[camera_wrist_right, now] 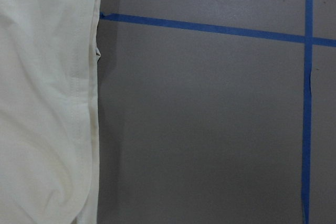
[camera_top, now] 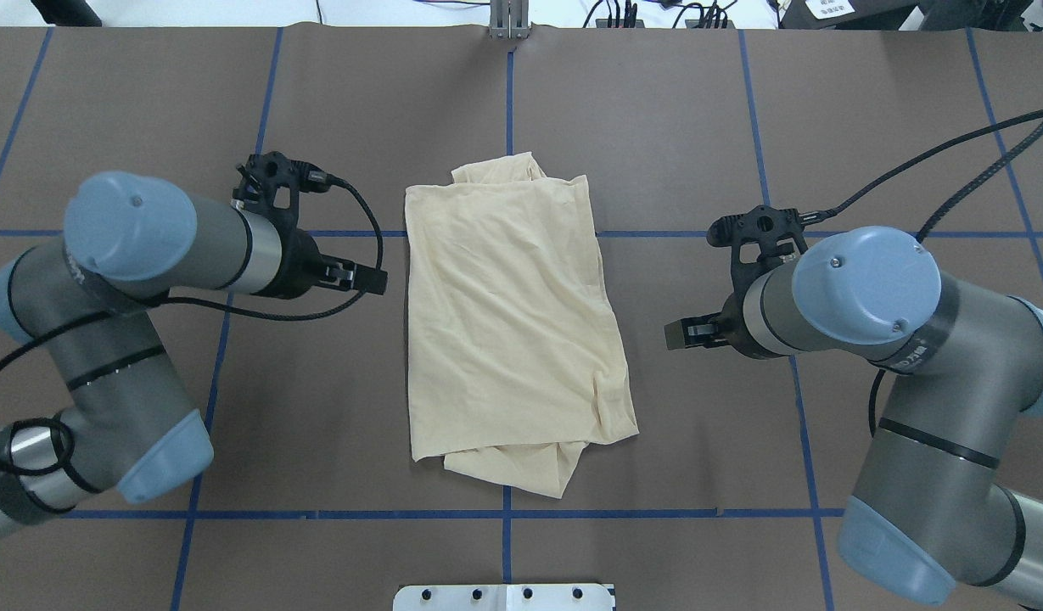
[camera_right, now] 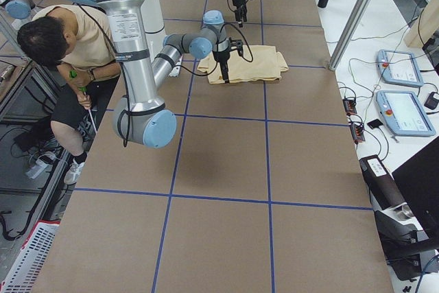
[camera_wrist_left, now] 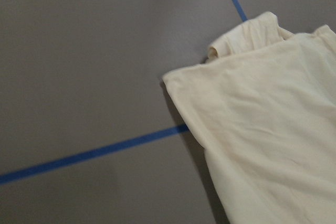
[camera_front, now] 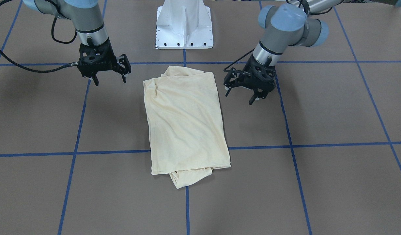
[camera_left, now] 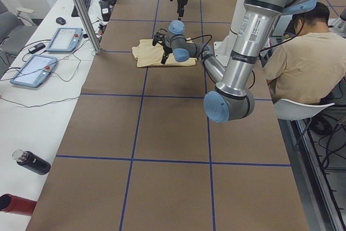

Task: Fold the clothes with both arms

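Mid-table between left gripper (camera_front: 241,95) and right gripper (camera_front: 110,80), both spread and empty, lies the T-shirt (camera_front: 187,120). Thin, limp, light knit; probably best pinched at end corners.

Nothing could be read anywhere; the left arm (camera_top: 78,276) and right arm (camera_top: 911,356) bore lettering too small to make out.

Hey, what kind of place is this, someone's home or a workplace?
Most likely a robotics lab. The left arm and right arm flank a shirt on a table gridded with blue tape, and control tablets sit on a side bench.
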Controlling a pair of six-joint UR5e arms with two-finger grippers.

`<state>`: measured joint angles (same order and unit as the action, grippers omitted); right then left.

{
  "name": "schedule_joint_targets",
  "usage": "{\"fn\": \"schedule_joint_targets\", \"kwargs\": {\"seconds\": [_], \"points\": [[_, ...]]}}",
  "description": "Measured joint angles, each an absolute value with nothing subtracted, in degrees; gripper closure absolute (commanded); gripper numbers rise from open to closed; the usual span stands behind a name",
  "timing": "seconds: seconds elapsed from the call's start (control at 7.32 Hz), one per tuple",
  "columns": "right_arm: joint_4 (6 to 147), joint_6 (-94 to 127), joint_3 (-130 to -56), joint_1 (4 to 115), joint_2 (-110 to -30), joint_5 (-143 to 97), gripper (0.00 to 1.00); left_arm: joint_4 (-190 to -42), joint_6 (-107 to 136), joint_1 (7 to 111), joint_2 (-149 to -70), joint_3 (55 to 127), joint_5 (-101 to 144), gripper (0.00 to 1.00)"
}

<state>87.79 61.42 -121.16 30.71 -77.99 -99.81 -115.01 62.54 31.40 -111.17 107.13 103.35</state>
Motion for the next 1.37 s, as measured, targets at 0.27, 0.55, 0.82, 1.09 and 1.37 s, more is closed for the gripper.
{"fn": "schedule_joint_targets", "kwargs": {"seconds": [0.27, 0.55, 0.82, 1.09, 1.37], "points": [[81.34, 60.77, -121.33, 30.87, -82.61, -100.41, 0.00, -114.03, 72.28, 23.09, -111.01, 108.33, 97.60, 0.00], [80.21, 60.66, -121.23, 30.91, -83.34, -100.51, 0.00, -113.88, 77.59, 17.60, -111.36, 107.64, 95.44, 0.09], [80.08, 60.64, -121.09, 30.87, -83.36, -100.45, 0.00, -113.92, 78.82, 15.88, -111.50, 106.61, 94.45, 0.27], [80.07, 60.65, -121.04, 30.80, -83.26, -100.29, 0.00, -113.98, 78.90, 15.27, -111.88, 105.52, 94.32, 0.29], [80.01, 60.70, -121.03, 30.77, -83.20, -100.06, 0.00, -113.99, 78.73, 15.15, -112.03, 105.08, 94.31, 0.29]]}}
